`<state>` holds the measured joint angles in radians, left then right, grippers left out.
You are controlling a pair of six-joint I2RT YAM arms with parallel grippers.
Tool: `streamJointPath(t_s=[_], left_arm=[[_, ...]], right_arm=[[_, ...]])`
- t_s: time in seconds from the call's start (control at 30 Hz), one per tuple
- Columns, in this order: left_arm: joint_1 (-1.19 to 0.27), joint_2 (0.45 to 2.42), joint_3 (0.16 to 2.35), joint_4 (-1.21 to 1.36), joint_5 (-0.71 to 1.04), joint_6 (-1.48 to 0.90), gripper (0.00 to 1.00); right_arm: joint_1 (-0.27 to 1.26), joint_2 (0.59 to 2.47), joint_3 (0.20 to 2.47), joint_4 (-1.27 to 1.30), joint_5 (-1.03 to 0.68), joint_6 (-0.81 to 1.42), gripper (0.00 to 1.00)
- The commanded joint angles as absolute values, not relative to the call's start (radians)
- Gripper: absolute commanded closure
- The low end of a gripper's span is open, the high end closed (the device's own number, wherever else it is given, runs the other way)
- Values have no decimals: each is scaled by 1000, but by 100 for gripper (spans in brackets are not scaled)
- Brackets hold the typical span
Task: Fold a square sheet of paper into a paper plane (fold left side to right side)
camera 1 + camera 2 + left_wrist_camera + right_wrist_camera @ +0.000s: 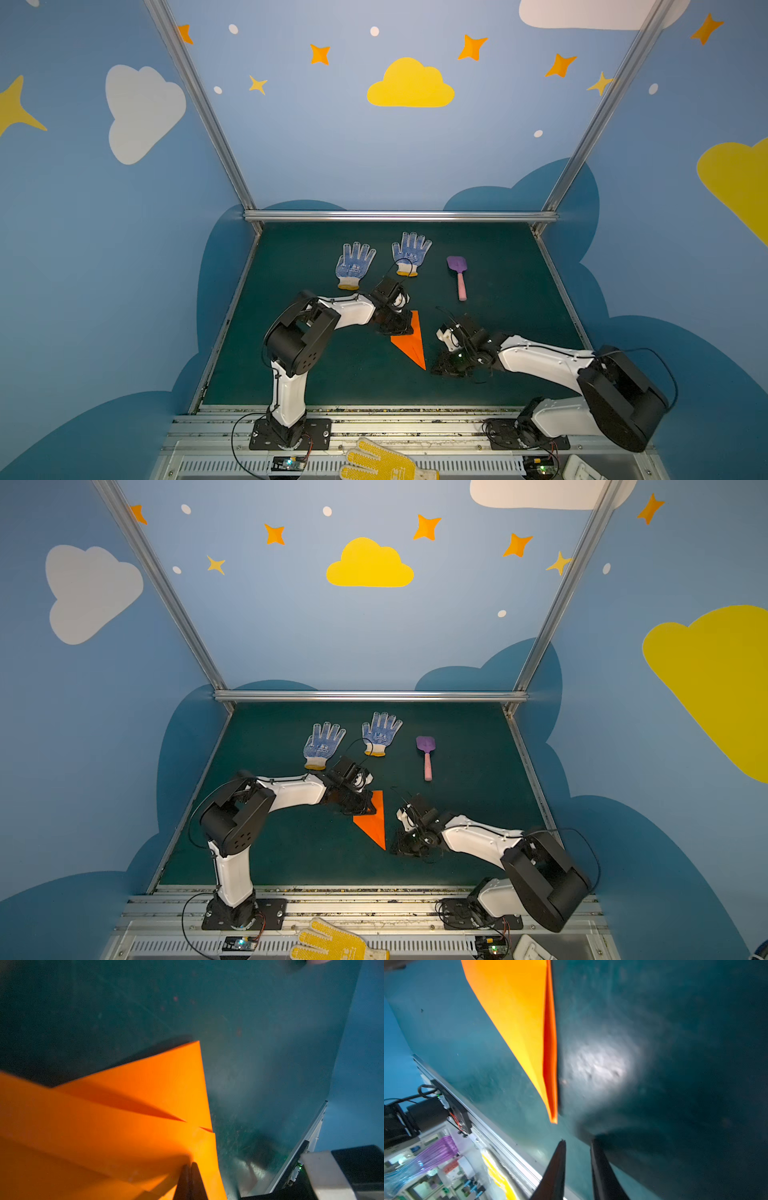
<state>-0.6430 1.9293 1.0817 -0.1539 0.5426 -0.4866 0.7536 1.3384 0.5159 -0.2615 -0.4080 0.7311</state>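
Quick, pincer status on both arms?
Left pincer: shut at the wide end of the paper plane; whether it grips it cannot be told.
Right pincer: open, empty, just short of the plane's tip.

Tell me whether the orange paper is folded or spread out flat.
Folded. The orange paper is a narrow pointed triangle in both top views, and the left wrist view shows layered creases.

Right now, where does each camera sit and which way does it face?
Top view: high over the front edge, looking down on the table; left arm and right arm show.
Top view: same head, same aim at the table, same arms.
Left wrist: on the left arm, facing the paper plane; shut left gripper shows.
Right wrist: on the right arm, facing the paper plane's tip; open right gripper shows.
Shared: all see the paper plane.
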Motion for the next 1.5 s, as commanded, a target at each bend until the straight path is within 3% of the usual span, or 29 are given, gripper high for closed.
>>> streamJointPath(t_s=[0.0, 0.27, 1.0, 1.47], left_arm=[[-636, 1927, 1056, -165, 509, -484, 96], [-633, 1925, 1045, -161, 509, -481, 96], [-633, 1918, 1028, -150, 512, -486, 96], [-632, 1900, 1029, -158, 520, -489, 96]], right_arm=[[749, 1313, 466, -278, -424, 784, 68], [768, 1357, 425, -88, -482, 903, 61], [696, 1563, 397, 185, -461, 1000, 65], [608, 1681, 454, 335, -567, 1000, 88]])
